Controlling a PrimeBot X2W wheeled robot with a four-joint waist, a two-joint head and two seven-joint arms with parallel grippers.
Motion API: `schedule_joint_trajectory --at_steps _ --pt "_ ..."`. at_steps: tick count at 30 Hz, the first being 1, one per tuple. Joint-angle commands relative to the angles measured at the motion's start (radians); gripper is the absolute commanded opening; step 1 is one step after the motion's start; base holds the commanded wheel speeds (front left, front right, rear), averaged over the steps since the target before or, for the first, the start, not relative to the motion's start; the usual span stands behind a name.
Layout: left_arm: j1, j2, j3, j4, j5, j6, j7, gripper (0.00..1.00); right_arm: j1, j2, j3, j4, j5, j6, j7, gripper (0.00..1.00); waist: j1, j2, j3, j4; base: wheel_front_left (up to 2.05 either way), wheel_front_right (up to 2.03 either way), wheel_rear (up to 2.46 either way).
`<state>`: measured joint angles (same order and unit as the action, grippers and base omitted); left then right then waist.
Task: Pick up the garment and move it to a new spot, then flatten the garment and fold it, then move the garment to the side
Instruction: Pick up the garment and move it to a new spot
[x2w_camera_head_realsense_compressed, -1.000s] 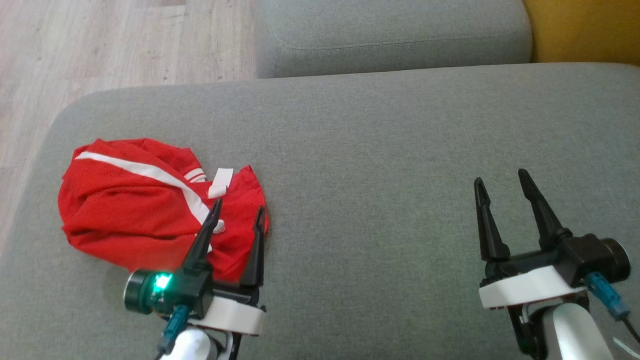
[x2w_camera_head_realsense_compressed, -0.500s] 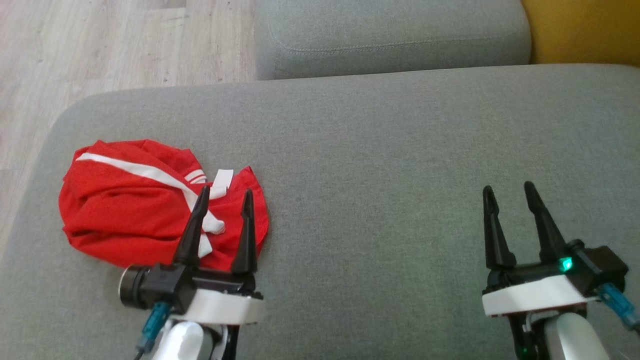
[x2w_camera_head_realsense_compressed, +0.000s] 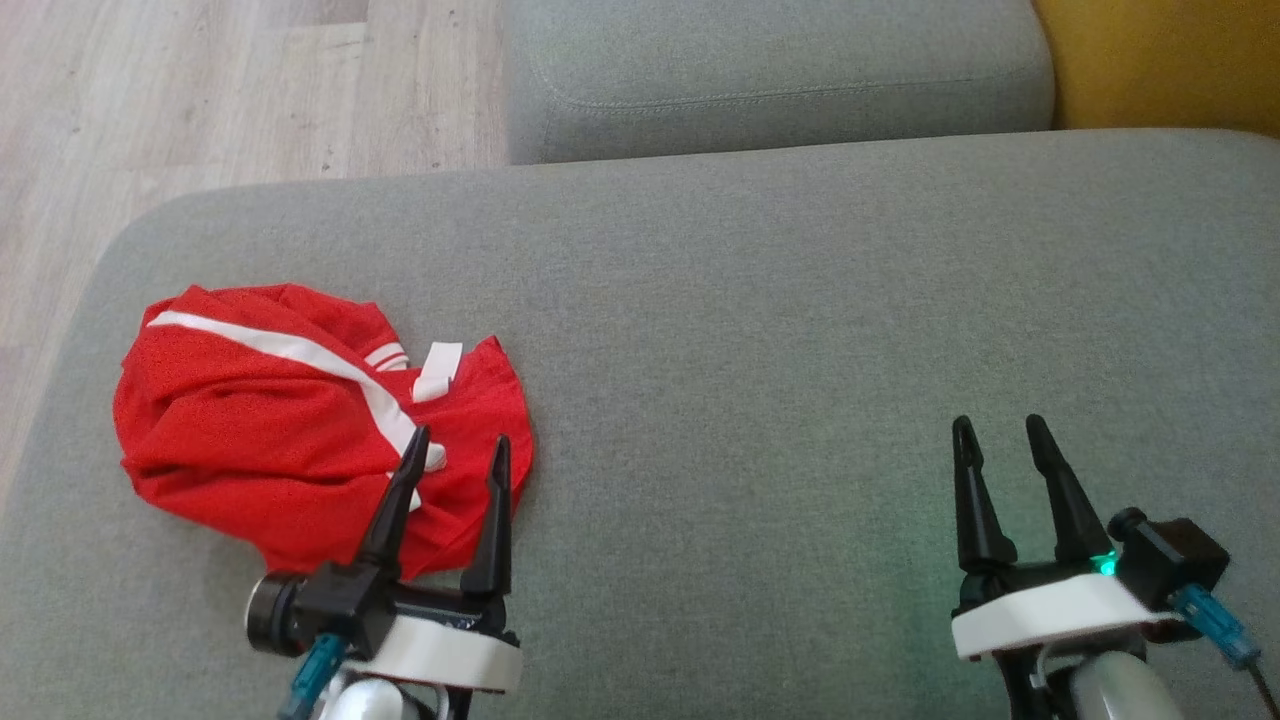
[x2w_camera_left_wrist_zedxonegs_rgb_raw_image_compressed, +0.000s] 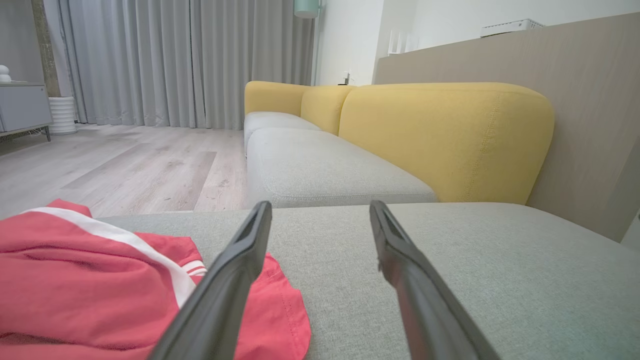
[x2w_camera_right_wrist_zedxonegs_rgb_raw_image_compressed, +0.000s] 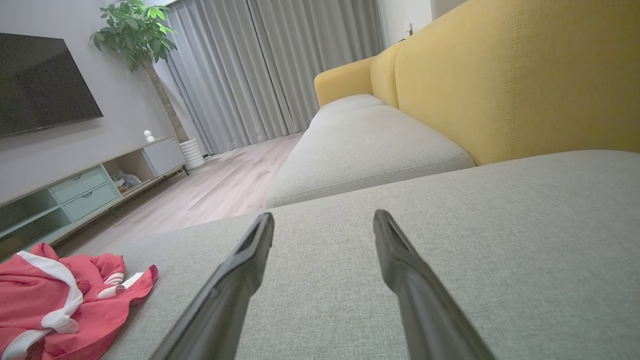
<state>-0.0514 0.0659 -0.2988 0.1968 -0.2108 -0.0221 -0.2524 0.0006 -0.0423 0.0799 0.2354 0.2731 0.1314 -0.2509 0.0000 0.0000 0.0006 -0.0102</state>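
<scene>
Big grey fabric sofa seat cushion (x2w_camera_head_realsense_compressed: 760, 300) up front, second grey seat cushion (x2w_camera_head_realsense_compressed: 770, 70) right behind, mustard-yellow padded backrest (x2w_camera_left_wrist_zedxonegs_rgb_raw_image_compressed: 445, 135) alongside. Pale wood-plank floor (x2w_camera_head_realsense_compressed: 200, 90) off left. Further back: grey pleated curtains (x2w_camera_left_wrist_zedxonegs_rgb_raw_image_compressed: 165, 60), dark wall-mounted TV (x2w_camera_right_wrist_zedxonegs_rgb_raw_image_compressed: 40, 85), leafy potted plant (x2w_camera_right_wrist_zedxonegs_rgb_raw_image_compressed: 140, 35).

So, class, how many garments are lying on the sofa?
1: a red garment, crumpled at the left end of the near grey cushion. Another could be hidden inside its folds.
</scene>
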Motion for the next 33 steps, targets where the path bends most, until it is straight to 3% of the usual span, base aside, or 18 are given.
schedule_joint_trajectory --at_steps 1,11,18,33 --pt "-0.030 -0.007 0.039 -0.020 0.011 -0.007 -0.009 1.00 -0.035 -0.008 0.025 -0.026 0.004 -0.001 -0.011 1.00 0.0000 0.0000 0.001 0.000 0.00 0.00 0.00" --pt "-0.034 -0.015 0.067 -0.001 0.019 -0.022 -0.009 1.00 -0.041 -0.008 0.027 -0.023 0.018 -0.001 -0.011 1.00 0.0000 0.0000 0.000 0.005 0.00 0.00 0.00" --pt "-0.036 -0.015 0.085 0.002 -0.009 -0.018 -0.009 1.00 -0.033 -0.008 0.043 -0.029 0.029 -0.001 -0.011 1.00 0.0000 0.0000 -0.008 0.048 0.00 0.00 0.00" --pt "-0.009 -0.016 0.128 0.031 0.004 0.003 -0.009 1.00 -0.006 -0.008 0.131 -0.043 0.039 -0.001 -0.011 1.00 0.0000 0.0000 -0.047 0.252 0.00 0.00 0.00"
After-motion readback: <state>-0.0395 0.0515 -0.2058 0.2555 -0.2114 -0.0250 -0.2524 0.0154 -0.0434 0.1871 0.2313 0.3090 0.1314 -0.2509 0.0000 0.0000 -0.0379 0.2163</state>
